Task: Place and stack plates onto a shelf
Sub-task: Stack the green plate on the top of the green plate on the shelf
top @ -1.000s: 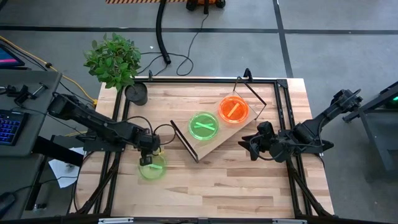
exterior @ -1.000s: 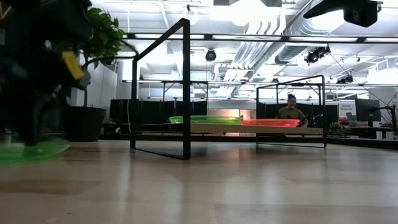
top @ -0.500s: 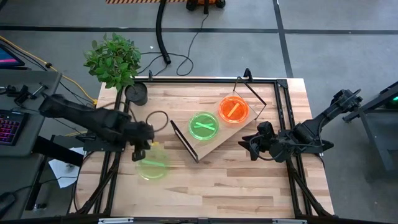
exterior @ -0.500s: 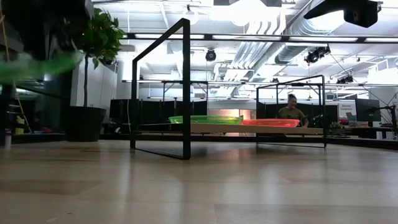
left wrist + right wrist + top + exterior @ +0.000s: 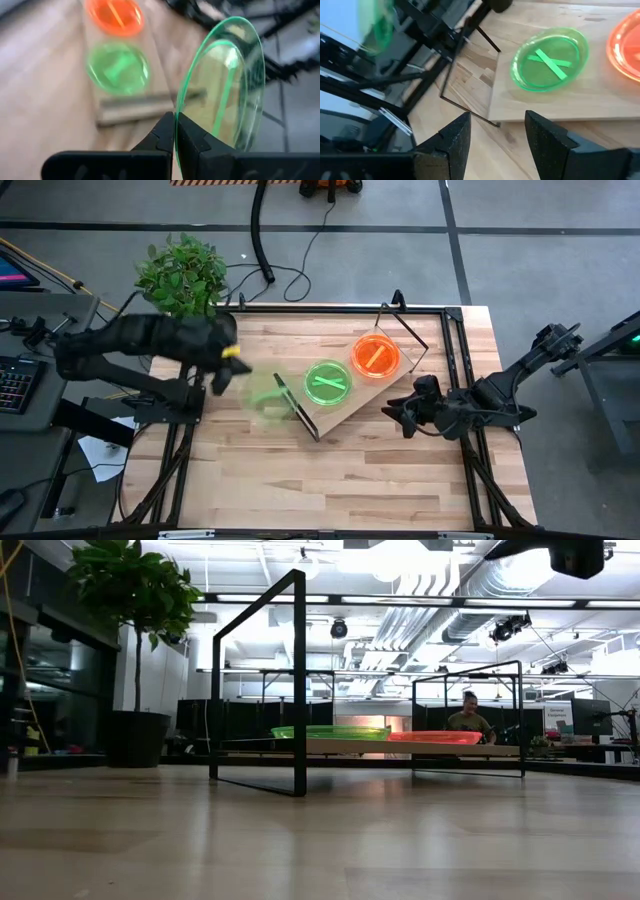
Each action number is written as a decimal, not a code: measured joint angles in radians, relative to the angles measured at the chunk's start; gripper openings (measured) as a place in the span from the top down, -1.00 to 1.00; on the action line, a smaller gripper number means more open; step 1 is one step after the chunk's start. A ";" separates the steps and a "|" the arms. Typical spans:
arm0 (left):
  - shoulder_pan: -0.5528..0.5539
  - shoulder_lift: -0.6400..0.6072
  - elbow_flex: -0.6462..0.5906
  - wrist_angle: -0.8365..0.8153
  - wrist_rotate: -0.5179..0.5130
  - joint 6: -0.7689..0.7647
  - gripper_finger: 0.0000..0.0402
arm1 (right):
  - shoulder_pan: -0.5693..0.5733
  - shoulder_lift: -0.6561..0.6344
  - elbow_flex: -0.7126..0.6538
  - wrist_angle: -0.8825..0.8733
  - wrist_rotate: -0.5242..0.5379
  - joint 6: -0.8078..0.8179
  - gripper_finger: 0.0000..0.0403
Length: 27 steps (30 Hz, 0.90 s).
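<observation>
My left gripper [image 5: 174, 131] is pinched tight on the rim of a green plate [image 5: 222, 85], which stands on edge between the fingers in the left wrist view. From above I see that carried plate [image 5: 266, 393] as a pale blur in the air just beside the shelf [image 5: 345, 405], off its left end frame. I count three plates: the one I hold, plus one green plate [image 5: 328, 381] and one orange plate [image 5: 376, 355] lying side by side on the shelf board. The low view shows those two flat on the board but not my left arm. My left arm reaches in from the table's left edge, past the plant [image 5: 182, 275]. My right gripper [image 5: 494, 132] waits near the shelf's right end, fingers spread apart and empty
</observation>
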<state>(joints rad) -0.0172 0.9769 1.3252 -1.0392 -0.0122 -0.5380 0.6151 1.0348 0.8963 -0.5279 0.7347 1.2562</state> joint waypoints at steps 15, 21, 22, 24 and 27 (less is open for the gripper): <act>0.340 0.557 0.199 0.155 0.060 0.376 1.00 | 0.000 -0.003 0.000 0.287 0.171 -0.290 0.16; 0.338 0.710 0.199 0.258 0.060 0.365 1.00 | 0.000 -0.002 0.000 0.324 0.176 -0.322 0.16; 0.338 0.728 0.199 0.273 0.059 0.358 1.00 | 0.000 -0.002 0.000 0.324 0.175 -0.323 0.16; 0.338 0.761 0.199 0.279 0.054 0.357 1.00 | 0.000 -0.002 0.000 0.324 0.176 -0.323 0.16; 0.336 0.798 0.199 0.266 0.053 0.357 1.00 | 0.000 -0.002 0.000 0.324 0.176 -0.323 0.16</act>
<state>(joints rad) 0.3186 1.7752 1.5238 -0.7733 0.0403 -0.1808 0.6151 1.0325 0.8963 -0.2043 0.9104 0.9337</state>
